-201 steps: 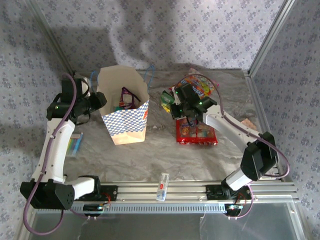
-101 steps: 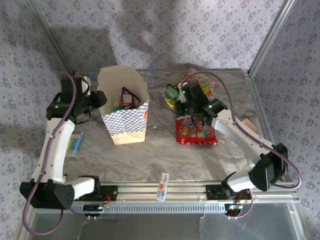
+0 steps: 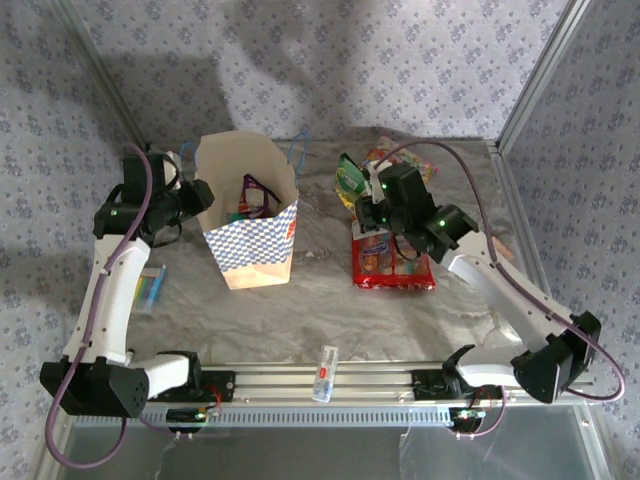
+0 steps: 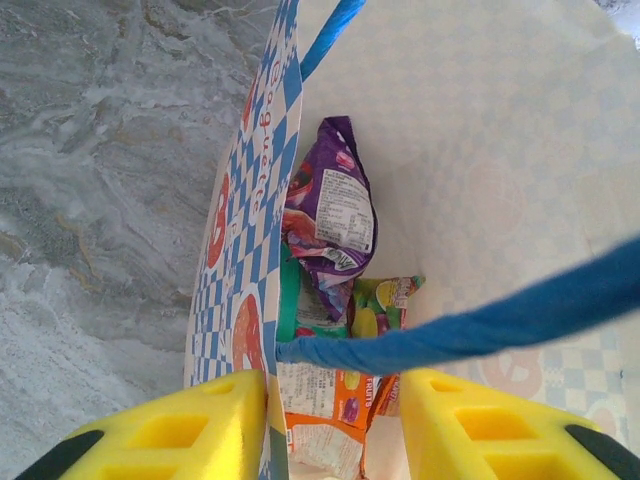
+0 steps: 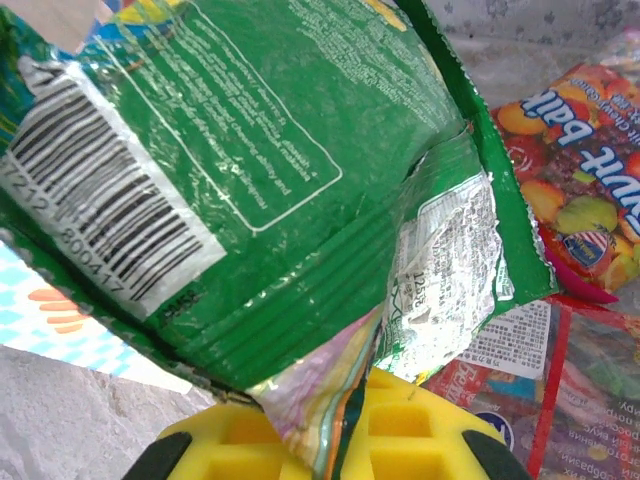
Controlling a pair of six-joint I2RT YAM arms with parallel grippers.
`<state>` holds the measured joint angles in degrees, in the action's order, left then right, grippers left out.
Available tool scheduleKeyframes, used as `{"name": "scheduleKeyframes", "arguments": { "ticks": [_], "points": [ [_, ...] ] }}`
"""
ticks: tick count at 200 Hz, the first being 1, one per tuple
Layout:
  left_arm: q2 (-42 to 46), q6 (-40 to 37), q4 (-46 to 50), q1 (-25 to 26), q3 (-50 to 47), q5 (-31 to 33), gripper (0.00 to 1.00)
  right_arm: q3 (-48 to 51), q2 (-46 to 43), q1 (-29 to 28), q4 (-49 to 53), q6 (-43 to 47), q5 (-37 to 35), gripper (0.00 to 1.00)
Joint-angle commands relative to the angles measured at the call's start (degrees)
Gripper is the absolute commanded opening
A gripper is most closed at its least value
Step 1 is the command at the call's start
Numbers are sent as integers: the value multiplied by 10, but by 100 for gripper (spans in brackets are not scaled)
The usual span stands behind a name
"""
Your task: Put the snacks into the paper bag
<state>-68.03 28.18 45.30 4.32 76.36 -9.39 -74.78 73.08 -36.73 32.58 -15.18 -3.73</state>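
The paper bag (image 3: pixel 250 225) stands open at the left of the table, tan with a blue-and-white checkered band. Inside lie a purple packet (image 4: pixel 335 215), a green one and an orange one (image 4: pixel 330 420). My left gripper (image 3: pixel 198 196) straddles the bag's left wall (image 4: pixel 245 300), one finger outside and one inside, jaws apart, with the blue cord handle (image 4: pixel 450 335) crossing between them. My right gripper (image 3: pixel 372 200) is shut on the edge of a green packet (image 5: pixel 250 170), held above the table to the right of the bag. A red packet (image 3: pixel 395 262) lies below it.
A fruit-print packet (image 3: pixel 408 166) lies at the back right. A clear tube with a red label (image 3: pixel 325 372) rests on the front rail. A small teal item (image 3: pixel 150 288) lies left of the bag, and a tan pad (image 3: pixel 497 248) sits at the right edge.
The right arm's elbow has swung out to the right, and the green packet in its gripper has shifted slightly back and right. The left arm and bag are unmoved.
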Motion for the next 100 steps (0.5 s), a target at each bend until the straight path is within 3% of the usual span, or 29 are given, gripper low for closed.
{"name": "scheduleKeyframes", "arguments": {
  "ticks": [1, 37, 100],
  "points": [
    [2, 8, -14, 5, 10, 2, 40, -8, -36, -15, -40, 25, -32, 5],
    [8, 14, -24, 5, 1, -4, 41, -30, -52, -47, -39, 65, -55, 4],
    [22, 19, -28, 5, -14, -2, 43, -64, -57, -138, -53, 160, -167, 2]
  ]
}}
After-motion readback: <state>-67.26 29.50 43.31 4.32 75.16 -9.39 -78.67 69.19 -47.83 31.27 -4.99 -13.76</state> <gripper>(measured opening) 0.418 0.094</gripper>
